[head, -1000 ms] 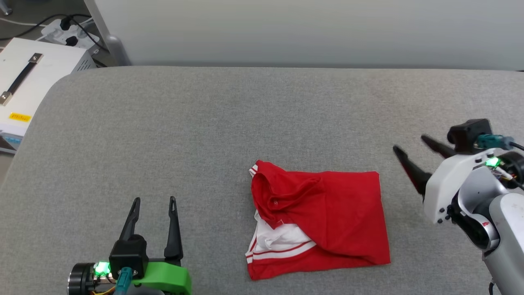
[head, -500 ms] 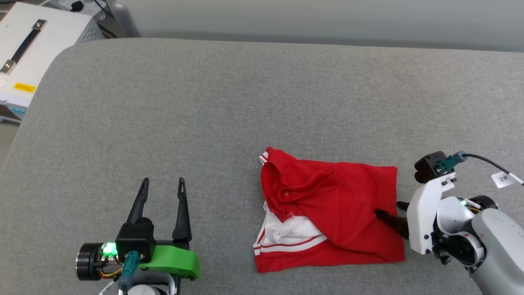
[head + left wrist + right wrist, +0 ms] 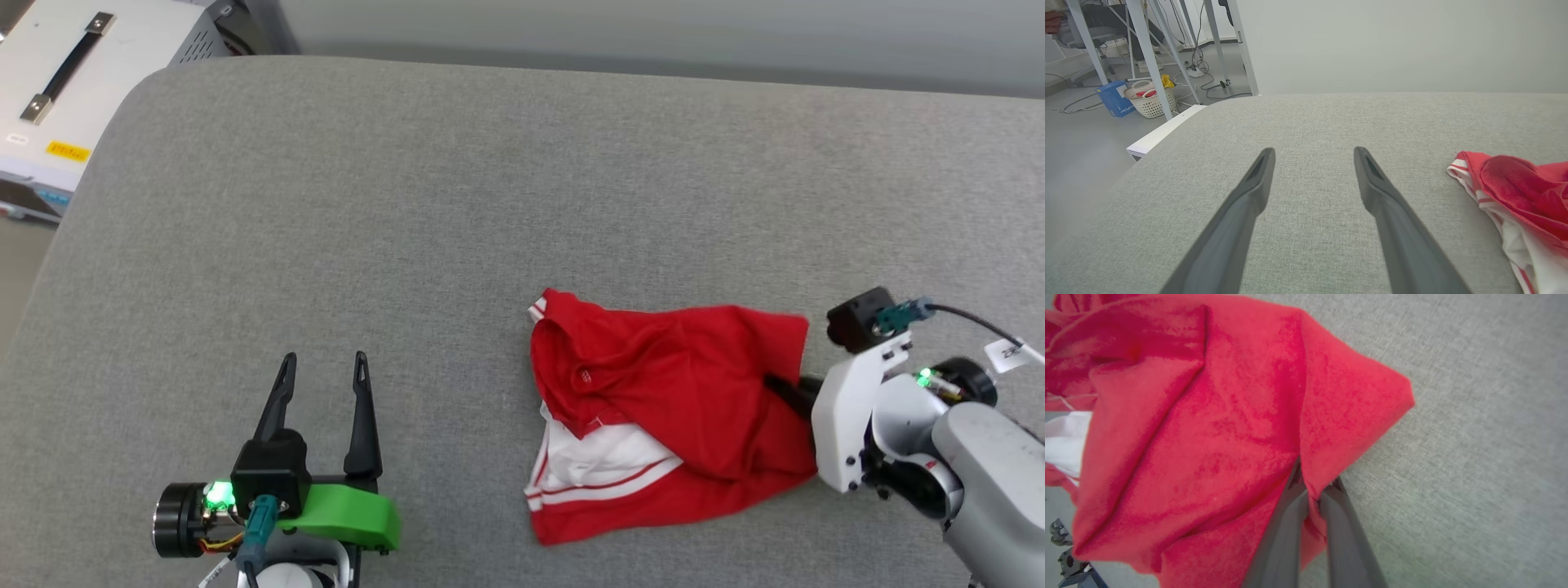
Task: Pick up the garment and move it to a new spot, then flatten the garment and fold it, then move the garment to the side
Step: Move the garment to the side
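Clamped together, the right fingers [image 3: 1286, 539] pinch a fold of red cloth at the garment's right edge; in the head view their dark tips [image 3: 788, 390] disappear into that edge. The left fingers [image 3: 362, 425] stand wide apart with nothing between them, pointing up the head view over bare cloth at the near left, well apart from the garment; the left wrist view shows both of them [image 3: 1237, 220] spread above the grey surface.

A grey fabric-covered desk [image 3: 408, 204] carries everything. The garment [image 3: 694, 392] lies in a loose heap on its right half, near the front, mostly plain red. A white sleeve with red stripes shows at its lower left, and striped trim at its upper-left corner. From the right wrist view the red cloth [image 3: 1208, 416] creases toward the grip.

Off the desk's far left corner sits a white case [image 3: 73, 73] with a black handle. On the floor beyond, a white basket [image 3: 1149, 102] stands beside a blue box [image 3: 1116, 98].
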{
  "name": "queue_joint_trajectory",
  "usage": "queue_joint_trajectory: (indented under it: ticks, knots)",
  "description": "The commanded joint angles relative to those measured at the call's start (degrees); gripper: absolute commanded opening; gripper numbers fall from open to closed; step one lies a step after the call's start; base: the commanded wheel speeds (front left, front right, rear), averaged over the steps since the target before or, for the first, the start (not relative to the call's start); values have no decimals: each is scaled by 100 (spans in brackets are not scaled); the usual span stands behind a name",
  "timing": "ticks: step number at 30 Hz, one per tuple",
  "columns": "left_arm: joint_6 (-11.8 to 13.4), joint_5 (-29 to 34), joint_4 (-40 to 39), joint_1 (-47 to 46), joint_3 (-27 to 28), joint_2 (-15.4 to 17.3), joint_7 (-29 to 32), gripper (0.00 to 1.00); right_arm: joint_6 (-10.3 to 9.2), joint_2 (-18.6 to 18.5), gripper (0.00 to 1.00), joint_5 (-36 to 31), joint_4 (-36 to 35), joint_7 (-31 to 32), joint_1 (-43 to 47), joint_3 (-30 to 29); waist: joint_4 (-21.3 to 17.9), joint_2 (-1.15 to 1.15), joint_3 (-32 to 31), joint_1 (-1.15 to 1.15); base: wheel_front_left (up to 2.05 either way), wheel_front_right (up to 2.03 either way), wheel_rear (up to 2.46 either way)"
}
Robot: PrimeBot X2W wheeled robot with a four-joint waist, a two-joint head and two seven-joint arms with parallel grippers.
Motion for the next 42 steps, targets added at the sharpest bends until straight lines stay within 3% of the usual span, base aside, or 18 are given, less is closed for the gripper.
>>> queue_joint_trajectory:
  ticks: [1, 6, 12, 24, 33, 42]
  knots:
    - [12, 15, 12, 25, 9, -22, -34, 100, -12, -80, 0, -109, 12, -192, -188, -29, -92, 0, -88, 0, 0, 0, 0]
    - [3, 27, 4, 120, 47, -20, -34, 100, -12, -323, 0, -457, -328, -555, -533, 124, -376, 0, -203, 0, 0, 0, 0]
    - [11, 34, -65, 189, 85, -27, -34, 100, -12, -638, 0, -584, -751, -526, -762, 237, -917, 0, -188, 0, 0, 0, 0]
    - [-23, 152, -252, 2, 117, 72, -34, 100, -12, -1090, 0, -263, -805, -545, -906, -222, -1886, 0, 280, 0, 0, 0, 0]
    - [-56, 233, -504, -360, 134, 233, -34, 100, -12, -1694, 0, -224, -52, -486, -1255, -763, -1955, 0, 1002, 0, 0, 0, 0]
    - [-7, 299, -853, -641, 141, 337, -34, 100, -12, -1916, 0, -639, 1314, -590, -2066, -1096, -1821, 0, 1638, 0, 0, 0, 0]
